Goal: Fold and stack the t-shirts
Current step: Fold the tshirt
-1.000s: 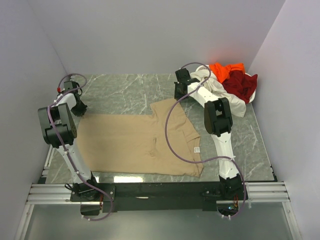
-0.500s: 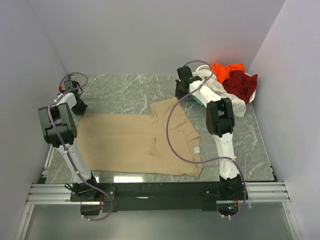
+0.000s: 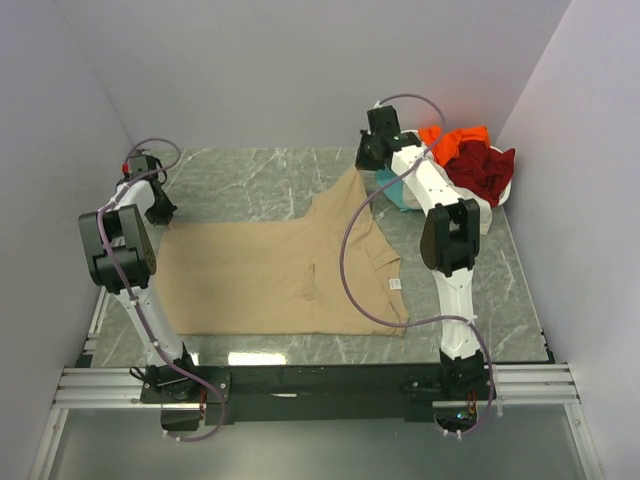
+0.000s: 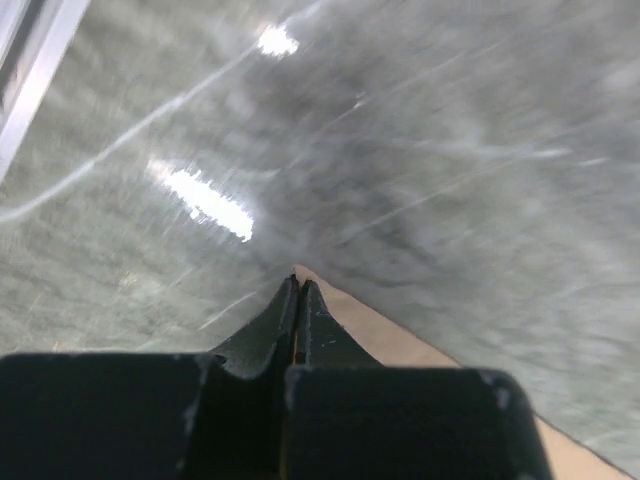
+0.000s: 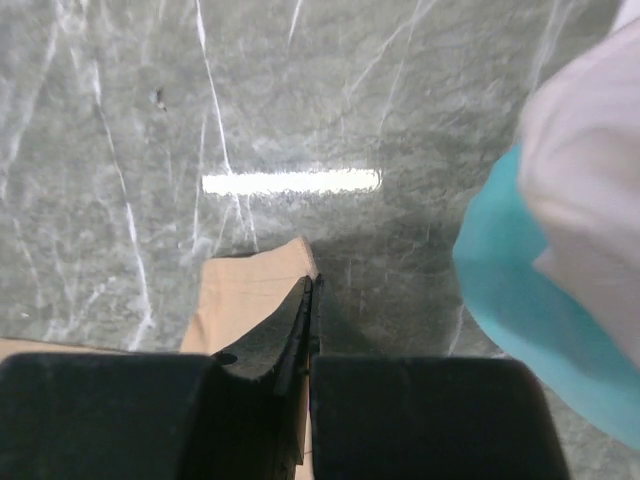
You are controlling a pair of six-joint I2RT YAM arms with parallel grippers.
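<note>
The large tan t-shirt [image 3: 270, 270] lies spread across the marble table [image 3: 250, 175]. My left gripper [image 3: 160, 212] is shut on its far-left corner; in the left wrist view the jaws [image 4: 298, 285] pinch the tan tip [image 4: 400, 345]. At the far right, my right gripper [image 3: 363, 166] is shut on the shirt's other far corner and holds it pulled toward the back; the tan cloth [image 5: 250, 290] shows beside its closed jaws [image 5: 309, 285]. The orange [image 3: 455, 140], dark red [image 3: 487, 170], cream-white [image 3: 487, 210] and teal [image 3: 392, 188] t-shirts lie heaped at the back right.
Grey walls close in the table on the left, back and right. The teal cloth [image 5: 510, 290] and the cream-white cloth [image 5: 590, 150] lie just right of the right gripper. An aluminium rail [image 3: 320, 385] runs along the near edge by the arm bases.
The left gripper has shut on the tan shirt's corner. The right gripper has moved toward the back with its corner, lifting it up off the table.
</note>
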